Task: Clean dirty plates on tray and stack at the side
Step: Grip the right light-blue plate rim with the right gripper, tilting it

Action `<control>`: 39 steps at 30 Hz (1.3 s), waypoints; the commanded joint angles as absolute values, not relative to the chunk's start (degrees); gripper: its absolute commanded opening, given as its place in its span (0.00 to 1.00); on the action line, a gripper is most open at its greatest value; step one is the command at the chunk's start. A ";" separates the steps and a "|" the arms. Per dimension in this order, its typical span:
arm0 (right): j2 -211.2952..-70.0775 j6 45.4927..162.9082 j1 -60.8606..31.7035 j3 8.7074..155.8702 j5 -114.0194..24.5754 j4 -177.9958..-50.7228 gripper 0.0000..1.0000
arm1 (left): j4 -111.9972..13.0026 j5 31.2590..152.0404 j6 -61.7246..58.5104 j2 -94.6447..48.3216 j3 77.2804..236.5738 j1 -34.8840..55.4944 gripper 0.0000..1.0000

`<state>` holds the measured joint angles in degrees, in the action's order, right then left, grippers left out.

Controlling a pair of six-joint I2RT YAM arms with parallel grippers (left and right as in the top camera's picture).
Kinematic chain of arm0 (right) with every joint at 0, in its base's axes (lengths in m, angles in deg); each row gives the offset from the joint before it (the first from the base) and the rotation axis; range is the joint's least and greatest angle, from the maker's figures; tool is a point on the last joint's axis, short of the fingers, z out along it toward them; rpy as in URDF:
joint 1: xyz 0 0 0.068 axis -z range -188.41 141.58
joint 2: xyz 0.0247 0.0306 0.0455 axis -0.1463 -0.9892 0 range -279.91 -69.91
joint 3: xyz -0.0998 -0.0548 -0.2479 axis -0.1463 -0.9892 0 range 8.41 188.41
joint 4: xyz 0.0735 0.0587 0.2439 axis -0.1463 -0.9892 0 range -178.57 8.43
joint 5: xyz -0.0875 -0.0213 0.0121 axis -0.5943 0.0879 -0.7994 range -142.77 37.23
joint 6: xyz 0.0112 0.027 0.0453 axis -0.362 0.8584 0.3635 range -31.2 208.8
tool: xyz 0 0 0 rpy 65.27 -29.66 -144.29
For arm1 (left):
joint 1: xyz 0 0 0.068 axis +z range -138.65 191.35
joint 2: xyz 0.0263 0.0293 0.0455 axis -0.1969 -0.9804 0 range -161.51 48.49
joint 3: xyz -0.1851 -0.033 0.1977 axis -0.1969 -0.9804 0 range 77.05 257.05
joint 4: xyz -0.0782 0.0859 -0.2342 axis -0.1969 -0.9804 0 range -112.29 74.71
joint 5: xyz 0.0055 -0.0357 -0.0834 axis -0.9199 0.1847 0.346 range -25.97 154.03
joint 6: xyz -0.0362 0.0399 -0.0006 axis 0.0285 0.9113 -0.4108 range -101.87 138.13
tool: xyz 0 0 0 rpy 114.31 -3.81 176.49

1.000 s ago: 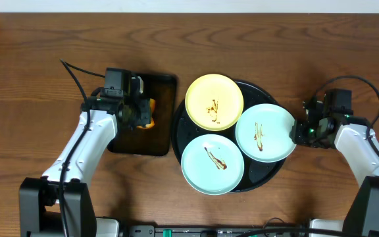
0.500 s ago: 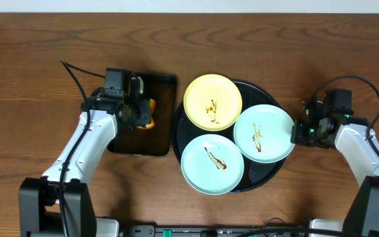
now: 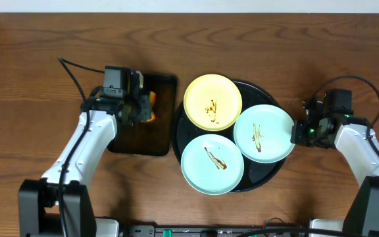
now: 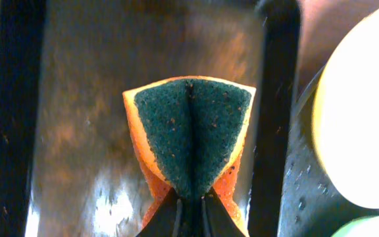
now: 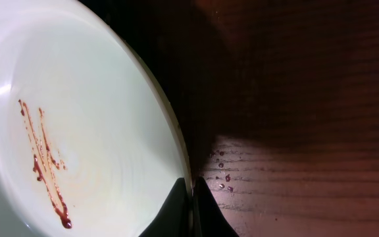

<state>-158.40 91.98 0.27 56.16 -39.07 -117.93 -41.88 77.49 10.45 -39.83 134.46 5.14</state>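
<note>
The round black tray (image 3: 274, 172) holds three plates: a pale yellow plate (image 3: 213, 101), a mint-blue plate (image 3: 212, 164) in front and a mint-blue plate (image 3: 264, 132) at the right, each with brown sauce smears. My right gripper (image 3: 296, 131) is shut on the right rim of the right mint-blue plate (image 5: 77, 131), its fingertips (image 5: 191, 191) pinching the edge. My left gripper (image 3: 145, 106) is shut on the teal-and-orange sponge (image 4: 189, 131), folded between the fingers (image 4: 191, 197), over the rectangular tray (image 4: 77, 99).
The narrow black rectangular tray (image 3: 130, 141) lies left of the round tray, its wet bottom showing. The yellow plate's edge (image 4: 367, 118) shows at the right of the left wrist view. Small drops lie on the wood (image 5: 222, 171) beside the right plate.
My left gripper has shifted a little up and back with the sponge. The right plate moved slightly left a second ago and has stayed still since.
</note>
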 commanded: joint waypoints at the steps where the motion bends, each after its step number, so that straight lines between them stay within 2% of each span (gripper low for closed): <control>1: -158.69 91.70 0.51 56.62 -38.37 -117.98 0.01 | -39.41 77.03 10.58 -35.37 135.27 4.90 0.07; 6: -158.69 91.70 0.51 56.62 -38.39 -117.95 0.01 | -36.66 71.45 11.78 -30.47 135.27 4.90 0.07; 20: -158.69 91.70 0.51 56.60 -38.37 -117.74 0.01 | -39.43 71.50 11.85 -28.27 135.25 4.61 0.07; 25: -158.69 91.70 0.51 56.60 -38.39 -117.50 0.02 | -44.72 71.74 10.51 -29.64 134.76 4.02 0.07; 39: -158.69 91.70 0.51 56.60 -38.37 -117.12 0.01 | -47.63 71.72 8.37 -37.51 133.30 4.02 0.07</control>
<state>-158.40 91.98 0.27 56.16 -39.07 -117.43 -47.34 72.22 9.29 -36.85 133.80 4.11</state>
